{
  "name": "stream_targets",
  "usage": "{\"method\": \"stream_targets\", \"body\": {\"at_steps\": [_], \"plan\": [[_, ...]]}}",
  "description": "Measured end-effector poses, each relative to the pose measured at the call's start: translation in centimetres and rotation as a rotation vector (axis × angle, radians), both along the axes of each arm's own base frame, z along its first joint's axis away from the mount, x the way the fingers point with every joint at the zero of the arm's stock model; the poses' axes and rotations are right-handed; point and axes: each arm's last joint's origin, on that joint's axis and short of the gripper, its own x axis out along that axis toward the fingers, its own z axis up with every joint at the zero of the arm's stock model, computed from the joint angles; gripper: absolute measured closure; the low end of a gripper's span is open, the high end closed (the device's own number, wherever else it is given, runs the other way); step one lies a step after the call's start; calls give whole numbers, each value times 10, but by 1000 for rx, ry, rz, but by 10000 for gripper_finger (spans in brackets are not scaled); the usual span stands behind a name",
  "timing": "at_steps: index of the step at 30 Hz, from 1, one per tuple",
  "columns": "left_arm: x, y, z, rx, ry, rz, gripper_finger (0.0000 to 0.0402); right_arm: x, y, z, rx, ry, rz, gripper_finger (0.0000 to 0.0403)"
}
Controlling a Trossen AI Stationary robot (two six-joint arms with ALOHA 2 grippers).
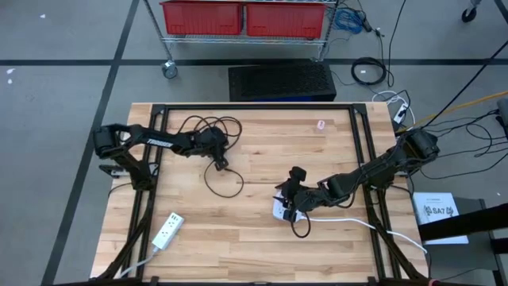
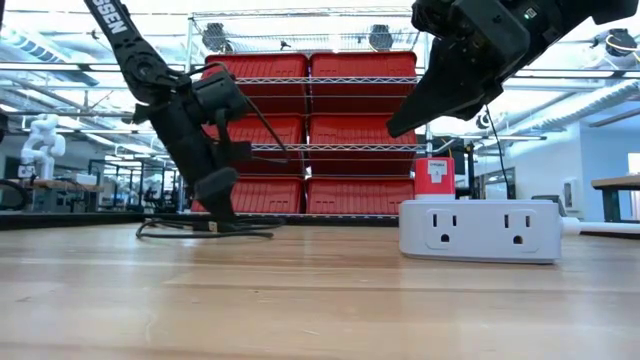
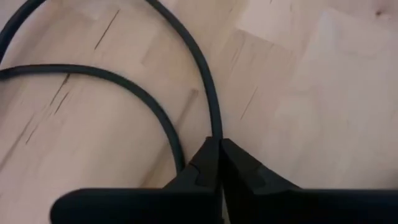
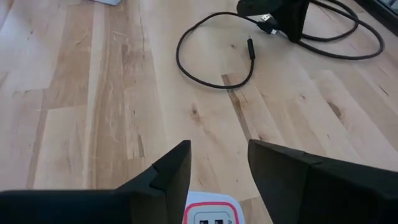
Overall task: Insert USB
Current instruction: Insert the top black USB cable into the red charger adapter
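Left gripper (image 1: 216,156) down on the black USB cable (image 4: 211,78), fingers together at the cord. Right gripper (image 4: 217,165) spread, directly over the white charger block (image 2: 480,231) with its USB ports; nothing held. Cable's free plug end lies ahead of the right gripper, nearer the left. Count: one cable, one charger block, one separate power strip (image 1: 165,230).

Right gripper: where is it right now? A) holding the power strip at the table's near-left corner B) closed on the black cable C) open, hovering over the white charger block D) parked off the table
C: the right gripper shows its fingers spread apart, with the white charger block just below them.
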Motion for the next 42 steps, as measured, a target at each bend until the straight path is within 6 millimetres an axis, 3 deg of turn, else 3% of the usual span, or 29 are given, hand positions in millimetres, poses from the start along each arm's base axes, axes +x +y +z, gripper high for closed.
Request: {"method": "stream_targets", "body": {"at_steps": [6,16,22,30,37,42], "plan": [[5,1,11,13,-119,-5,398,-2,0,2,-3,-1,-1,250],[18,2,56,7,-509,-61,400,-28,-5,33,-19,-25,-51,250],[5,-1,40,25,-265,-32,389,-40,-4,46,-11,-65,-71,250],[-6,-3,27,17,-86,-4,320,-37,-6,47,-22,-73,-70,250],[0,8,17,-1,-63,21,302,-37,-6,47,-33,-73,-59,250],[18,19,13,-28,-45,18,301,-37,-6,47,-36,-71,-57,250]]}}
